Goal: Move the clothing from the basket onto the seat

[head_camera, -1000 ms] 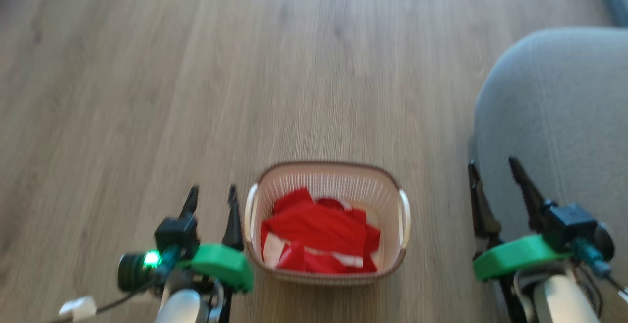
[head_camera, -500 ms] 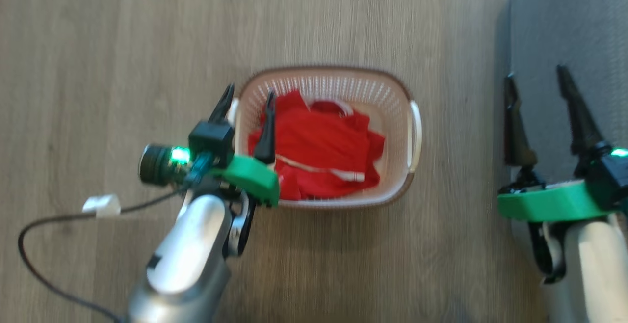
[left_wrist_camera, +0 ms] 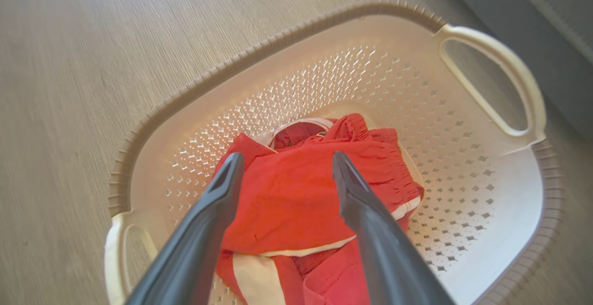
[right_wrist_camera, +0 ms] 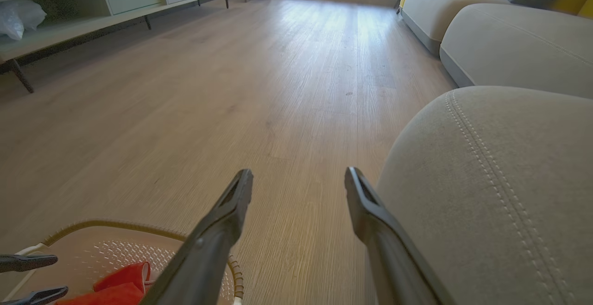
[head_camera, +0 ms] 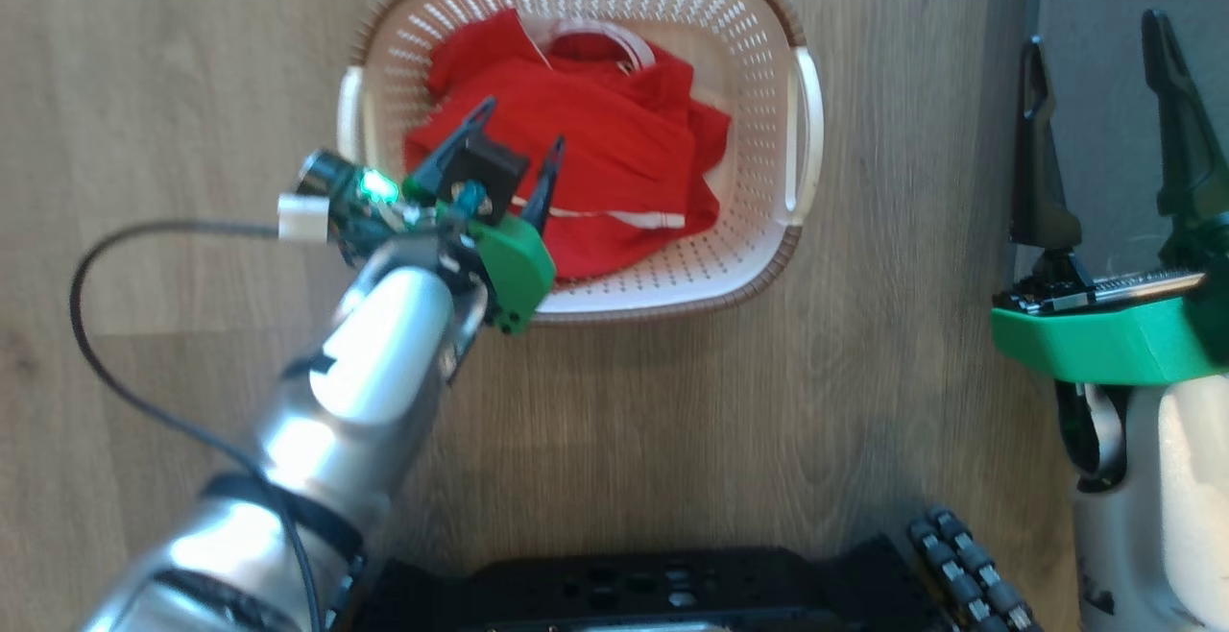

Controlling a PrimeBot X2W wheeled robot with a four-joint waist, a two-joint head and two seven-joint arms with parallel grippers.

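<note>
The red clothing (head_camera: pixel 595 142) with white bands lies bunched inside the cream basket (head_camera: pixel 759 257) on the wood floor. My left gripper (head_camera: pixel 523 123) hangs open just above the pile, near the basket's left wall. In the left wrist view its two fingers straddle the top red fold of the clothing (left_wrist_camera: pixel 287 193) inside the basket (left_wrist_camera: pixel 486 193), with nothing between them. My right gripper (head_camera: pixel 1095 32) stands open to the right, beside the edge of the grey seat (head_camera: pixel 1104 113). The right wrist view shows the right gripper (right_wrist_camera: pixel 299 177) open over bare floor, next to the seat (right_wrist_camera: pixel 500 193), with the basket (right_wrist_camera: pixel 111 244) at its lower left.
The robot's black base (head_camera: pixel 614 594) and a wheel (head_camera: pixel 970 574) sit at the bottom of the head view. A black cable (head_camera: pixel 106 344) loops from the left wrist. Further sofa sections (right_wrist_camera: pixel 514 41) and a low shelf unit (right_wrist_camera: pixel 69 13) stand farther off across the open wood floor.
The head camera has tilted down, so the basket sits higher in view. My left gripper has moved from beside the basket to over the clothing inside it. Both grippers stay open.
</note>
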